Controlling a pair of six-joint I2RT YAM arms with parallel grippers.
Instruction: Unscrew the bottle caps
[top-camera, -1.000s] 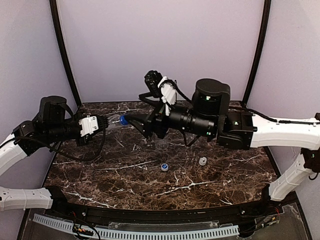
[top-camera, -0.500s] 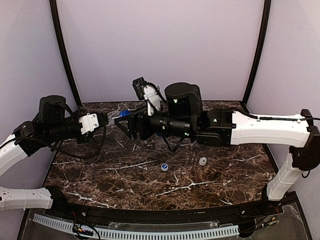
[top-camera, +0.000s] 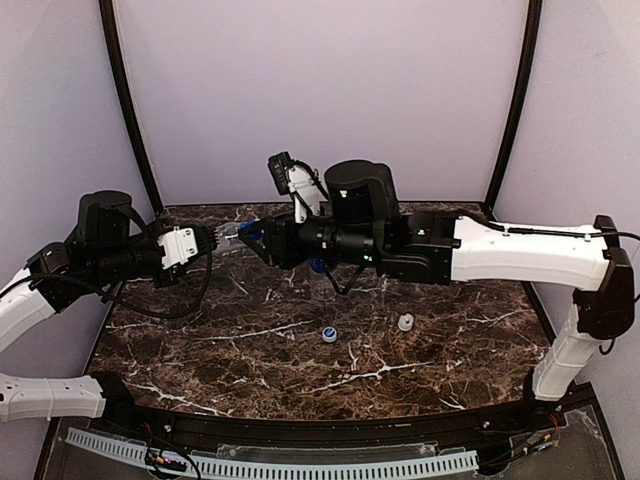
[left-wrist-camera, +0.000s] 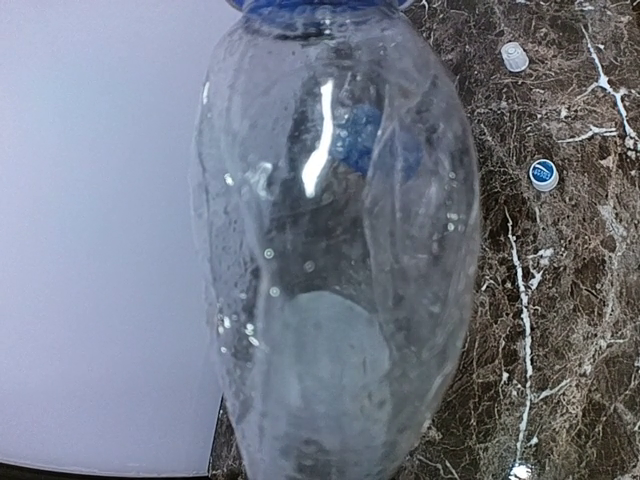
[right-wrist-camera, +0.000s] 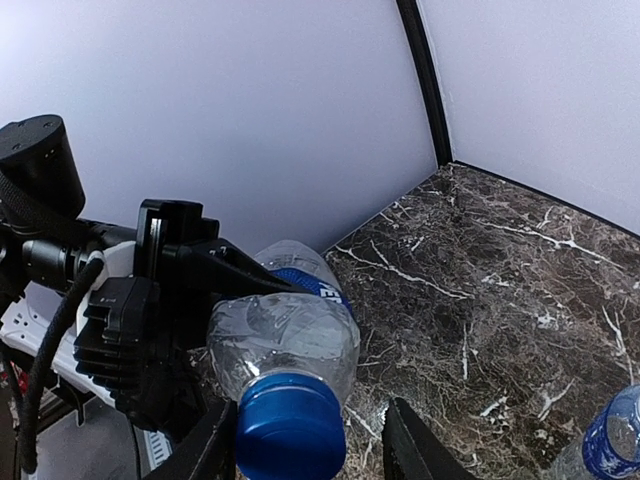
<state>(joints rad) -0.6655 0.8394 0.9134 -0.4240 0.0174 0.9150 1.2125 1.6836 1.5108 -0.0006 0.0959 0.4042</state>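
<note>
My left gripper (top-camera: 208, 241) is shut on a clear bottle (right-wrist-camera: 285, 320) with a blue label and holds it level above the table, neck pointing right. This bottle fills the left wrist view (left-wrist-camera: 330, 250) and hides my left fingers there. Its dark blue cap (right-wrist-camera: 290, 425) is on. My right gripper (top-camera: 252, 240) is open with the cap between its jaws. One finger (right-wrist-camera: 205, 450) is at the cap's side and the other (right-wrist-camera: 415, 445) stands clear of it. Two white caps (top-camera: 328, 335) (top-camera: 405, 322) lie loose on the marble table; they also show in the left wrist view (left-wrist-camera: 543, 174) (left-wrist-camera: 513, 57).
Another bottle with a blue label (right-wrist-camera: 610, 435) stands at the lower right of the right wrist view, and shows under my right arm in the top view (top-camera: 318, 266). The purple back wall and a black corner post (right-wrist-camera: 425, 80) are close behind.
My right arm has swung left towards the held bottle, and its open jaws now straddle the blue cap. My left gripper has kept the bottle still.
</note>
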